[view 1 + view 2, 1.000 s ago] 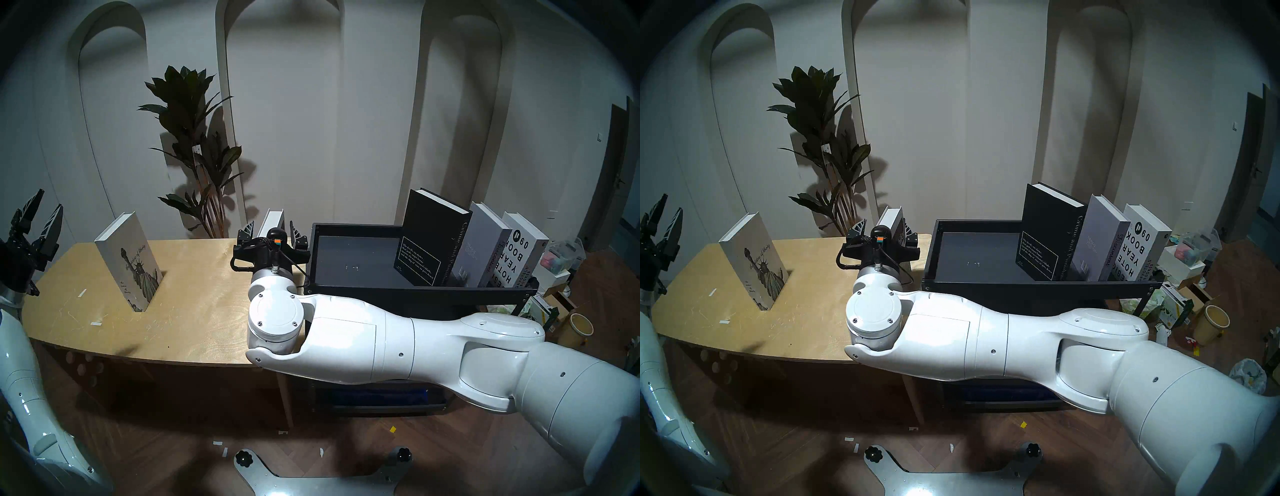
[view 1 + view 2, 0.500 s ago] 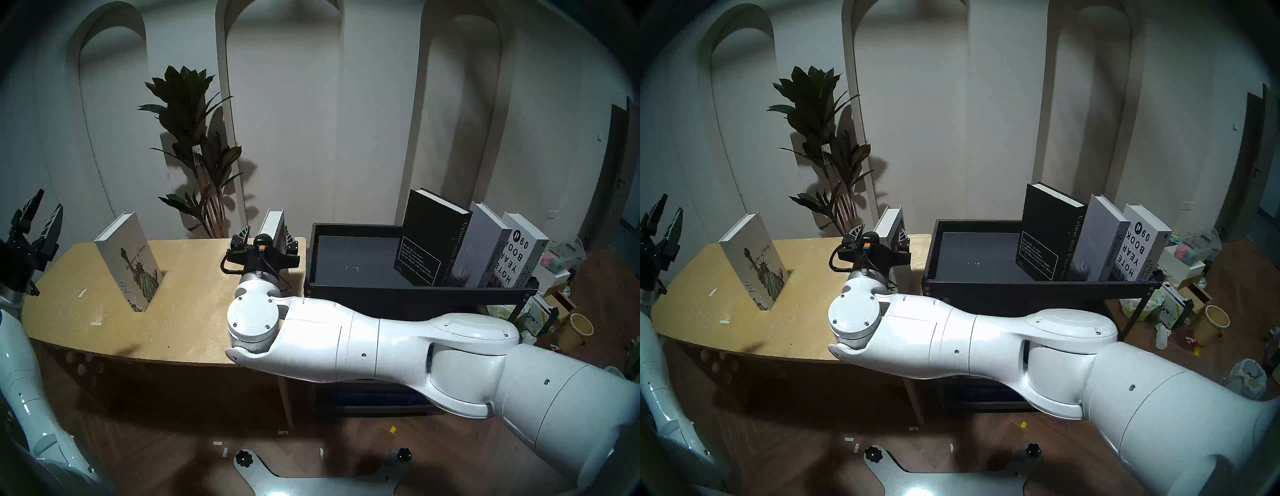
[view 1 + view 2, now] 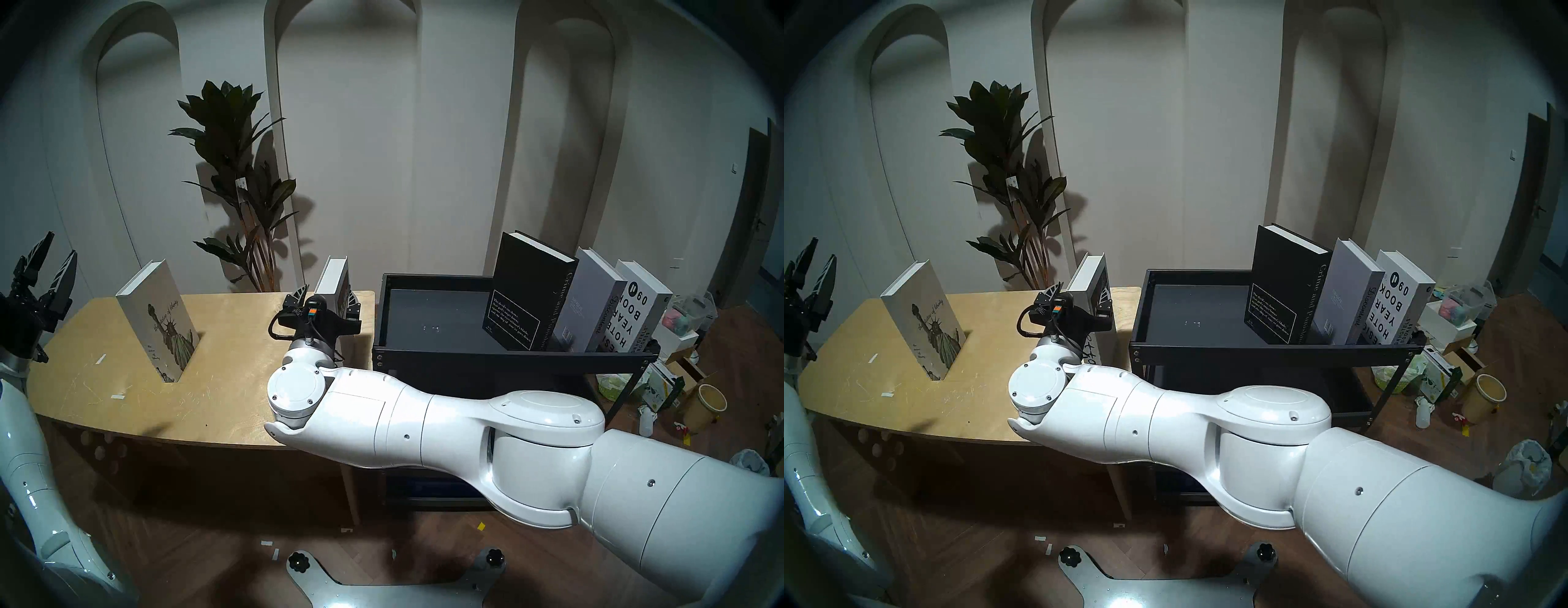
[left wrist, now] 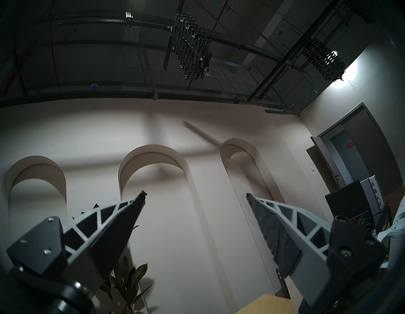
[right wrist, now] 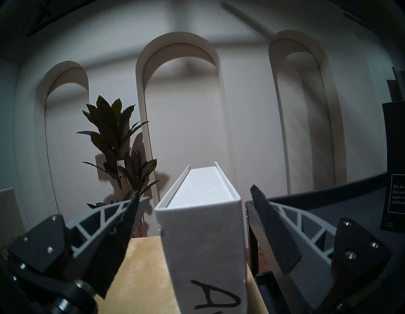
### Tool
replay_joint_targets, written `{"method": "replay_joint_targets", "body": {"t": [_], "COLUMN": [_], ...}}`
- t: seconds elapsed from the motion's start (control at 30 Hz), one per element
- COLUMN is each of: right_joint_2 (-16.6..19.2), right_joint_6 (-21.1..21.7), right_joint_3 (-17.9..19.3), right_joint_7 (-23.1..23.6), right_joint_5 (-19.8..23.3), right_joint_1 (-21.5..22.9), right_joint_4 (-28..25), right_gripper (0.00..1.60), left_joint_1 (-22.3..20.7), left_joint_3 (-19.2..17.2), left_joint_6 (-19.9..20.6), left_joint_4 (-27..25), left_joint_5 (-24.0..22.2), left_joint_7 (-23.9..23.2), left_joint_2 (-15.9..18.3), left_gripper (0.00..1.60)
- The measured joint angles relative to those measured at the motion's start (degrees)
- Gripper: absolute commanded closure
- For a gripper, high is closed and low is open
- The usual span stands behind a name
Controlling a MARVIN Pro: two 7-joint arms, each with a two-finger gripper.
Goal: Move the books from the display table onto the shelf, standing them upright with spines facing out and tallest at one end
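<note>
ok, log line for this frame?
right gripper: open, straddling white book | left gripper: open, idle | shelf: three books | table: two

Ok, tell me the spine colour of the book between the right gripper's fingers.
White spine with black handwritten-style lettering; the right wrist view shows it best.

A white book (image 5: 201,239) is seen standing upright on the tabletop (image 5: 144,274), spine toward the camera, between the spread fingers (image 5: 122,230) without being touched. On its spine a handwritten "A" can be read, the remaining letters being cut off. To the right, what appears to be the black shelf (image 5: 317,197) is glimpsed just beside the book.

white book (image 5: 203,221), black lettering
</note>
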Motion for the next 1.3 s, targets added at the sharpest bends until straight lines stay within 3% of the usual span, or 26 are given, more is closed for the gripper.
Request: {"method": "replay_joint_targets", "body": {"t": [0.3, 0.57, 0.83, 0.97, 1.3], "right_joint_2": [-4.16, -3.12, -0.05, 3.36, 10.09], "right_joint_6": [-4.38, -6.17, -7.05, -7.33, -7.46], "right_joint_3": [0.35, 0.19, 0.87, 2.59, 5.98], "right_joint_7": [1.38, 1.30, 2.02, 1.30, -2.03], "right_joint_5": [-0.72, -1.70, -3.95, -6.00, -8.20], "right_joint_1": [-0.41, -0.06, 3.16, 5.88, 9.57], "right_joint_4": [8.26, 4.60, -2.30, -6.34, -8.25], "right_gripper": [1.60, 1.60, 1.60, 1.60, 1.60], "left_joint_1": [0.00, 0.01, 0.00, 0.00, 0.00], "left_joint_3": [0.01, 0.01, -0.01, -0.02, -0.04], "left_joint_6": [0.10, 0.15, 0.15, 0.15, 0.15], "left_joint_4": [-0.04, -0.05, -0.05, -0.03, 0.03], "left_joint_5": [0.00, 0.01, 0.01, 0.01, -0.01], "left_joint_7": [0.00, 0.00, 0.00, 0.00, 0.00], "left_joint_2": [0.01, 0.01, -0.01, -0.02, -0.06], "left_gripper": [0.00, 0.00, 0.00, 0.00, 0.00]}}
